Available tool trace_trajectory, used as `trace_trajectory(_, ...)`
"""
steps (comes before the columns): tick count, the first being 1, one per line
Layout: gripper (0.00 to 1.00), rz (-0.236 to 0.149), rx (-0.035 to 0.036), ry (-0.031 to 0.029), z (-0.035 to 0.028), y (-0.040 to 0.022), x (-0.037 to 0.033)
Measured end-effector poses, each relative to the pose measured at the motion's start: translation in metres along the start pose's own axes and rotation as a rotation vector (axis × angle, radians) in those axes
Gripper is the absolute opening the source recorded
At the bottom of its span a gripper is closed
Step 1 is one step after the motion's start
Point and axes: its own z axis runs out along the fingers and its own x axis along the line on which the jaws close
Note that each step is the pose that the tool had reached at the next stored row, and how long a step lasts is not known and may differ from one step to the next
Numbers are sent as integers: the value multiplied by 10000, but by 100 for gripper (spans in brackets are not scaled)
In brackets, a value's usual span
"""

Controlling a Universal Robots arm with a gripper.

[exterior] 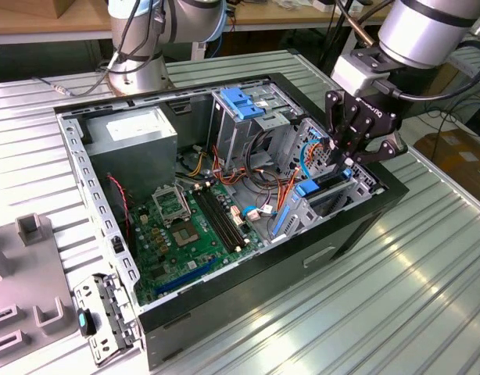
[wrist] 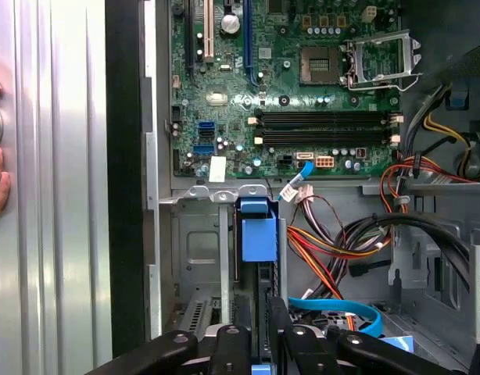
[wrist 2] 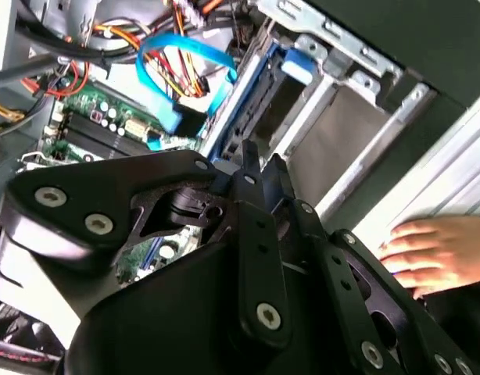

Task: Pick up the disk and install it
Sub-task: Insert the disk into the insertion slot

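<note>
**Gripper (exterior: 345,156) closed on the disk (wrist: 259,234) in the drive bay (wrist: 197,258)**

Nearest in the exterior view, a metal bracket (exterior: 107,316) lies on the ribbed bench (exterior: 342,312) by the corner of the open computer case (exterior: 248,289). Inside the case, the motherboard (exterior: 185,230) lies flat on the floor. Toward the exterior view's right, the gripper reaches down into the drive bay. Its fingers clamp the disk, which stands on edge in the slot (blue rail uppermost in the first wrist view). Farther back sit the grey power supply (exterior: 138,133) and the arm's base (exterior: 138,74).
</note>
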Motion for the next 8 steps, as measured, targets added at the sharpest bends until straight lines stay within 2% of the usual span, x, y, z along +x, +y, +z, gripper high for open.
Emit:
trace_trajectory(2,24,-6,0,8,38,-35,-18)
trace_trajectory(3,24,-20,0,8,79,-55,-31)
trace_trajectory(8,24,-29,0,10,197,-81,-34)
